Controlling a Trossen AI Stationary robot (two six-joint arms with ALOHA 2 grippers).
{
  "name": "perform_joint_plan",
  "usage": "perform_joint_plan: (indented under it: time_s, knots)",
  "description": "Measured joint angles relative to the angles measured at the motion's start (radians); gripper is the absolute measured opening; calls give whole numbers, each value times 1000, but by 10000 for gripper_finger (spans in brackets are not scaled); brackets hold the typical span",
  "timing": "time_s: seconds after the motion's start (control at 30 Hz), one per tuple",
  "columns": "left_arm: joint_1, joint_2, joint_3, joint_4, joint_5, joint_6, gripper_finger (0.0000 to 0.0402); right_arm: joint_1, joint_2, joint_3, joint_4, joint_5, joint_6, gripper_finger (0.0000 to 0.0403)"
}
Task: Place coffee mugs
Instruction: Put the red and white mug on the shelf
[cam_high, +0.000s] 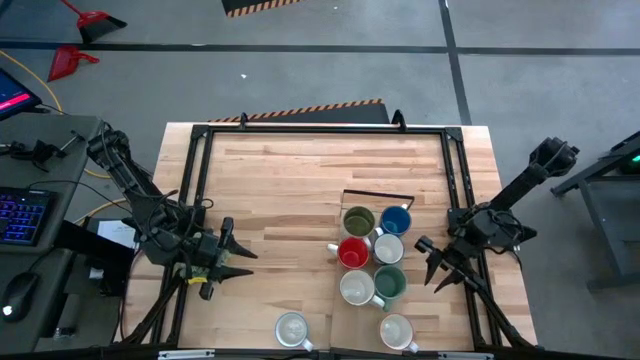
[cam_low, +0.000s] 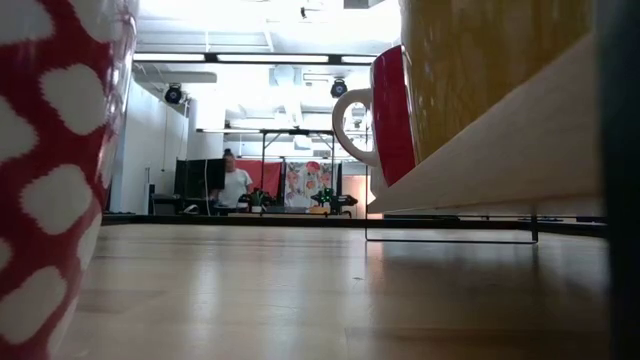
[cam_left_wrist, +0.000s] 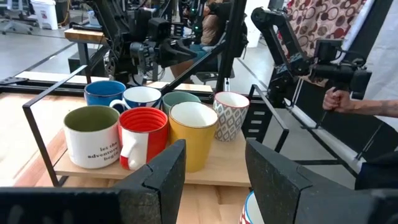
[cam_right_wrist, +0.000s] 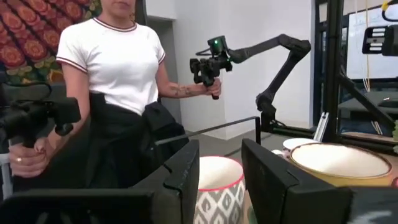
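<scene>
Wood tabletop (cam_high: 280, 190), pale planks inside a black frame, carries six mugs (cam_high: 372, 252) clustered on a low rack right of centre — two more stand near the front edge (cam_high: 293, 328). Left gripper (cam_high: 236, 261) and right gripper (cam_high: 432, 262) hover spread, empty. Behind, a person (cam_right_wrist: 121, 81) in a white shirt holds controller handles.

Wooden table (cam_high: 280, 190); mugs (cam_high: 293, 328), perhaps a rack (cam_high: 378, 193).
</scene>
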Motion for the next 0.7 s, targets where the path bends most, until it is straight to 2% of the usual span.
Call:
perform_joint_plan:
  time_s: [0.4,0.57,0.7]
  knots:
    - [9,8,-1,9,-60,59,154,0,0,-1,-105,37,-9,108]
    - [68,41,-1,175,73,5,154,0,0,-1,-108,36,-8,108]
    - [88,46,-1,273,108,-2,154,0,0,-1,-109,37,-9,108]
